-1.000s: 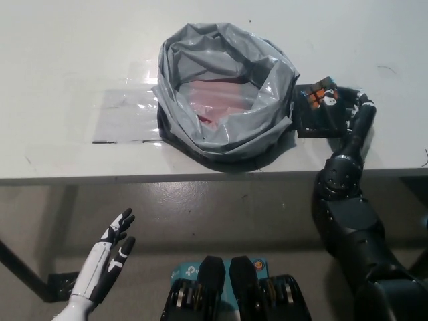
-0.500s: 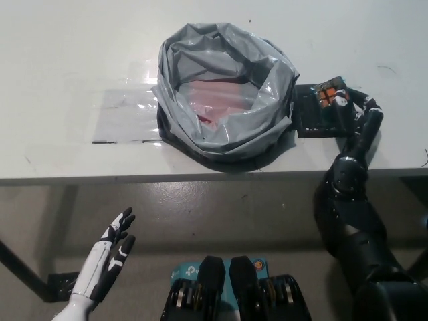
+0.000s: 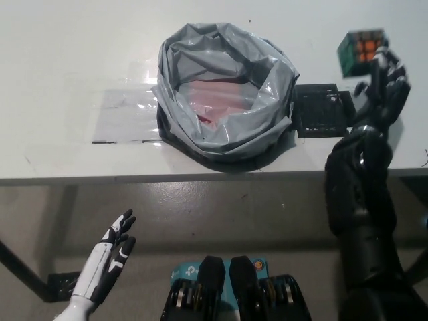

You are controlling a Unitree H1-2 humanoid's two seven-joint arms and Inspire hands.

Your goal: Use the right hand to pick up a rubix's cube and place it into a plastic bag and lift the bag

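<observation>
Above table [image 3: 67,80], right hand [image 3: 382,73] holds tilted cube [image 3: 361,52].

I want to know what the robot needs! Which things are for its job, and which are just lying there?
For the job:
- multicoloured Rubik's cube, held up in the black right hand
- grey plastic bag, open

Just lying about:
- black flat tray
- clear plastic sheet
- white left hand, resting low

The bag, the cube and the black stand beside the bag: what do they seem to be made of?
Bag: thin grey plastic film, glossy, going by its crinkles and highlights.
Cube, held in the right hand: likely hard plastic, dark body with coloured squares.
Black stand: looks like matte rigid plastic; uncertain.
</observation>
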